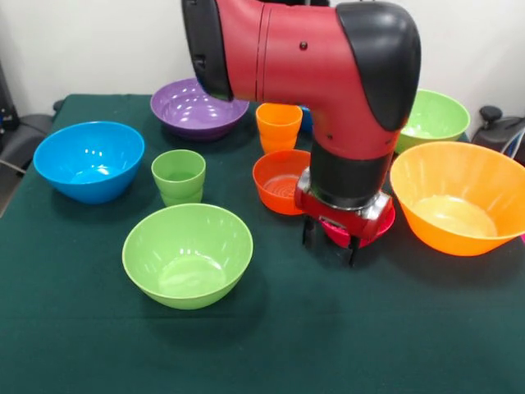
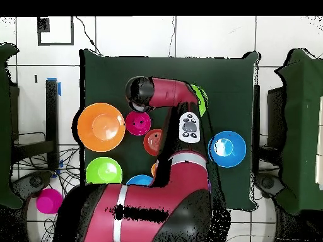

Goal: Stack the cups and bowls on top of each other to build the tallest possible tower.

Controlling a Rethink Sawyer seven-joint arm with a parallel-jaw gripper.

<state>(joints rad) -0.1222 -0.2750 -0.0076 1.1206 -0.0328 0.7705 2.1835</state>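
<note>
My gripper (image 1: 330, 243) hangs low over the near left rim of the small magenta bowl (image 1: 380, 227), fingers apart, holding nothing. To its left sit the small orange-red bowl (image 1: 281, 182) and, behind that, the orange cup (image 1: 279, 125). The light green cup (image 1: 179, 175) stands between a blue bowl (image 1: 89, 160) and a light green bowl (image 1: 187, 254). The purple bowl (image 1: 197, 107) is at the back, the large orange bowl (image 1: 459, 197) at the right, a second green bowl (image 1: 435, 116) behind it. A second blue bowl (image 2: 140, 181) shows from overhead.
All pieces stand apart on the dark green table cloth (image 1: 328, 345). From overhead the arm (image 2: 167, 91) covers the purple bowl and the green cup. A magenta round thing (image 2: 48, 200) lies off the table. Chairs stand at both sides.
</note>
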